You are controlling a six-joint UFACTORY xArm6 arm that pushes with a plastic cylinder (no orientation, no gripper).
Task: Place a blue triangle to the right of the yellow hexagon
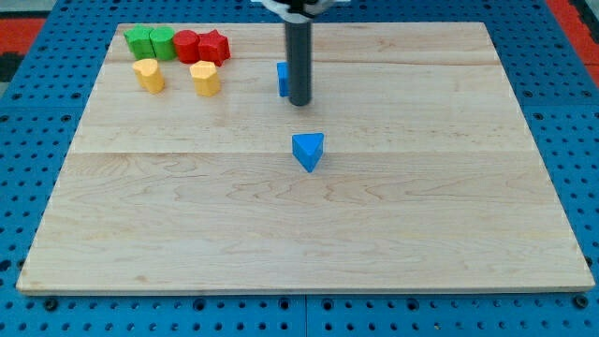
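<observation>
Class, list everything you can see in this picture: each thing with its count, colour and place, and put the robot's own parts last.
green blocks: two, green, touching side by side at the board's top left corner.
red blocks: two, red, touching, just right of the green pair.
yellow blocks: two, yellow, apart, below the green and red row.
blue triangle: one, blue, near the board's middle.
blue block: one, blue, partly hidden behind the rod; shape unclear.
wooden board: one, pale wood, on a blue pegboard.
my tip: one, dark rod end, beside the hidden blue block, above the triangle.
</observation>
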